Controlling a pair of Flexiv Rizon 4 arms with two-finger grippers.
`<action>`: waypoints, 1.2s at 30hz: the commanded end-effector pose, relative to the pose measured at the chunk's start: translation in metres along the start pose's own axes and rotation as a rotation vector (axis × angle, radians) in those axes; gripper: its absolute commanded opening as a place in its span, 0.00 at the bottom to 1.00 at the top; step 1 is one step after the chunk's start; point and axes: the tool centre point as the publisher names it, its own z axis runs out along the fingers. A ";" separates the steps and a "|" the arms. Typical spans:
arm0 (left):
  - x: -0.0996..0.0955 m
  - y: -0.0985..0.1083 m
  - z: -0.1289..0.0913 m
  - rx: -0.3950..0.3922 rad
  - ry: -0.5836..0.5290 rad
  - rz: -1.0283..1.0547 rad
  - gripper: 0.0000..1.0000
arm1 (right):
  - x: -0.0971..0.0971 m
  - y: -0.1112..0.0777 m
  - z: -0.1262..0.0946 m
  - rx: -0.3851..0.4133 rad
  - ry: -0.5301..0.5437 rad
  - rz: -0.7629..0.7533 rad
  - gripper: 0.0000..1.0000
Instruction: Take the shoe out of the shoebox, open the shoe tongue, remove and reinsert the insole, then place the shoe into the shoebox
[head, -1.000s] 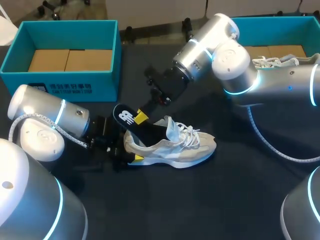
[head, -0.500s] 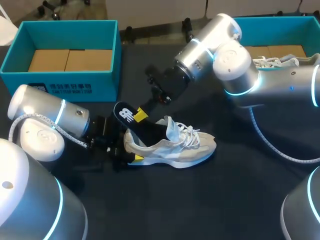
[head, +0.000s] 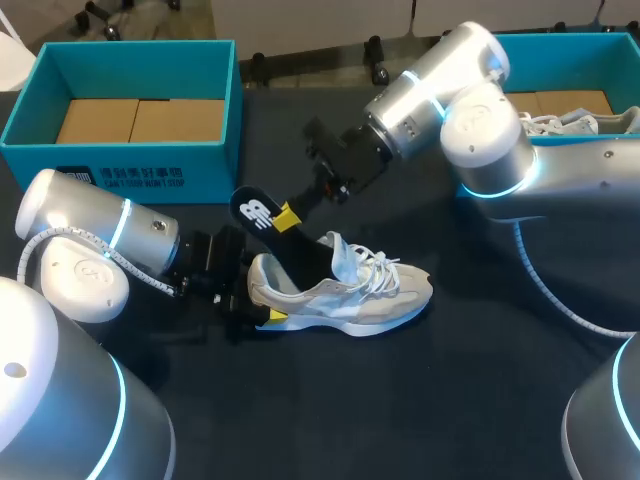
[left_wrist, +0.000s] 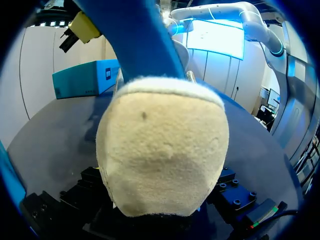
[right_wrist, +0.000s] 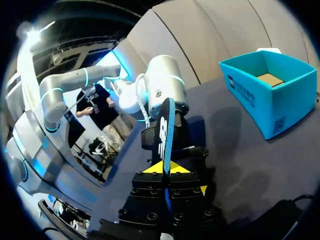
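Note:
A beige and white sneaker (head: 345, 292) stands upright on the dark table (head: 400, 400). Its heel (left_wrist: 162, 155) sits between the wide-set fingers of my left gripper (head: 258, 298), which hold it from both sides; one yellow tip shows under the heel. A black and blue insole (head: 262, 215) sticks up out of the shoe's opening, slanting towards the left box. My right gripper (head: 284, 217) is shut on the insole's edge, and in the right wrist view the insole (right_wrist: 167, 127) stands clamped between the yellow tips of that gripper (right_wrist: 169, 168).
A teal shoebox (head: 120, 165) with a cardboard floor stands at the back left. A second teal box (head: 560, 45) at the back right holds another white shoe (head: 545, 122), partly behind my right arm.
My right gripper has risen and moved right with the insole, drawing it further out of the shoe. The left arm and the shoe have stayed put.

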 end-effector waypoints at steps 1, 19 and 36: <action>0.000 0.000 0.001 -0.004 0.000 -0.001 0.00 | 0.010 0.004 -0.008 -0.022 -0.074 -0.005 0.00; 0.000 0.000 0.001 -0.004 0.000 -0.001 0.00 | 0.009 0.078 -0.048 -0.255 -0.323 -0.094 0.00; 0.000 0.000 0.001 -0.004 0.000 -0.001 0.00 | -0.009 0.141 -0.096 -0.353 -0.403 -0.127 0.00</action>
